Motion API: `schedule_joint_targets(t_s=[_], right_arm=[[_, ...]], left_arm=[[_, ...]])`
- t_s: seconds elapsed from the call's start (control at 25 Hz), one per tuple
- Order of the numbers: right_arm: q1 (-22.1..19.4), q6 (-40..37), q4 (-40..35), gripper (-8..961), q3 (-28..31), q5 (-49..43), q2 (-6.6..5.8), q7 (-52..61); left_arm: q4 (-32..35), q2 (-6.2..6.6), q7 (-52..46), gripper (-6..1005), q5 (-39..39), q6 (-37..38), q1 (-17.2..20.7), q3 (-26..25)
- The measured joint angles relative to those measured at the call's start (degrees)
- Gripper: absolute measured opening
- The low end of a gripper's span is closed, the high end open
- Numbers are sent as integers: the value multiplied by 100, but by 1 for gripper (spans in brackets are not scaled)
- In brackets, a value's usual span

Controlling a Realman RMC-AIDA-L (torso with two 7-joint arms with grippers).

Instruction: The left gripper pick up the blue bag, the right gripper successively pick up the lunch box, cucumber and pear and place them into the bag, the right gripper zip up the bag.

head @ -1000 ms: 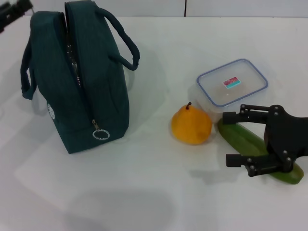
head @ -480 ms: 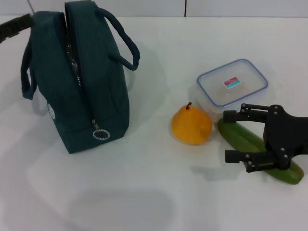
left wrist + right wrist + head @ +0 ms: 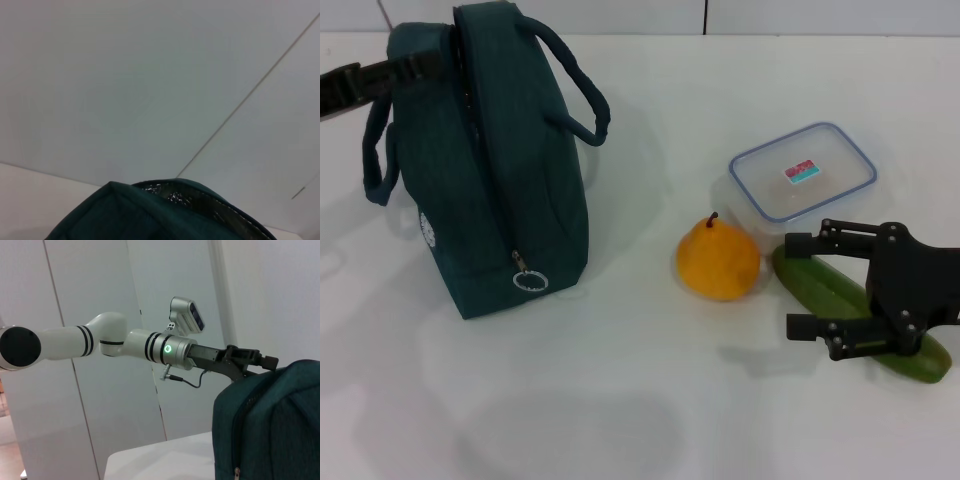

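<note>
My left gripper (image 3: pixel 420 62) has just reached the top of the bag (image 3: pixel 505 180), fingers spread wide, so the grab is near, while my right gripper (image 3: pixel 800 285) waits wide open over the cucumber (image 3: pixel 825 285).

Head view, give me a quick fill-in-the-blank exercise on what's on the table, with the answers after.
1. The pear sits between the blue bag and the ____.
2. The right claw hovers open over the ____.
3. The lunch box has its lid ____.
4. The left claw reaches the top of the ____.

Missing words: cucumber; cucumber; on; blue bag.
</note>
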Motion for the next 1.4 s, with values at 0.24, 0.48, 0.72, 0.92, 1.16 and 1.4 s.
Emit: schedule_joint_targets(t_s=[0.24, 0.48, 0.72, 0.92, 1.16, 1.4], right_arm=[[-12, 15, 0, 846, 0, -1, 1, -16], [23, 20, -1, 846, 0, -1, 4, -33], [28, 22, -1, 845, 0, 4, 4, -36], [28, 22, -1, 846, 0, 35, 4, -37], [-6, 119, -1, 845, 6, 85, 4, -45], [-50, 318, 18, 845, 27, 246, 4, -46]], left_arm=[[43, 4, -1, 824, 124, -23, -6, 8], [11, -13, -177, 818, 968, -198, -171, 59], [-188, -24, 309, 685, 747, -259, -136, 171], [-216, -20, 223, 530, 648, -258, -130, 177], [-124, 17, -207, 393, 610, -15, -129, 208], [-22, 6, -223, 103, 599, 311, -184, 250]])
